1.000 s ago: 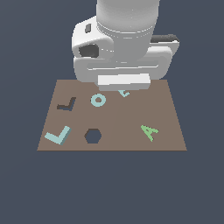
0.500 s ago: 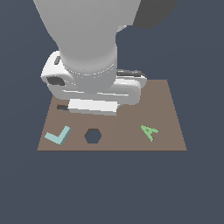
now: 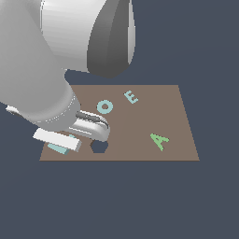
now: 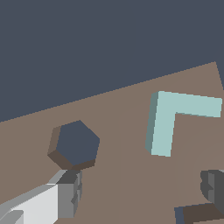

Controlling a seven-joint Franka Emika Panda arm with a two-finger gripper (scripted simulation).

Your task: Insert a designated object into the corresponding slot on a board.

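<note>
Lying flat on the board (image 4: 127, 144), the L block (image 4: 168, 118) untouched.

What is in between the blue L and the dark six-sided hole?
Nothing: in the wrist view only bare brown board lies between the L block and the hexagonal hole.

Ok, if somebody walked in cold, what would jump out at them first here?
The huge grey-white arm fills the exterior view's left, hiding that end of the brown board. In the wrist view, the light-teal L block lies flat beside the dark hexagonal hole.

L block (image 4: 175, 118) on board (image 4: 127, 175) — beside hex hole (image 4: 76, 144)
</note>
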